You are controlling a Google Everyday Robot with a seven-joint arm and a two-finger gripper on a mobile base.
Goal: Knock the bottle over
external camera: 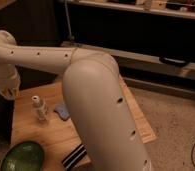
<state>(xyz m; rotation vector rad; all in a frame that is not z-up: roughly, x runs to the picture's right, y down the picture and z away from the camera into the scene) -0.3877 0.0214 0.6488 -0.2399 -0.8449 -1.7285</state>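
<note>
The bottle (pixel 39 107) is small, slim and clear with a pale round cap. It stands upright on the left part of the wooden table (pixel 33 131). My white arm sweeps across the view from the lower right to the far left. The gripper (pixel 10 90) hangs at the arm's left end, to the upper left of the bottle, above the table's left edge and apart from it. The pinkish-tan cup is hidden behind my arm.
A blue flat object (pixel 61 111) lies just right of the bottle, partly covered by my arm. A green bowl (pixel 22 156) sits at the front left corner. A black-and-white striped object (pixel 73 156) lies at the front edge. Dark shelving (pixel 141 30) stands behind.
</note>
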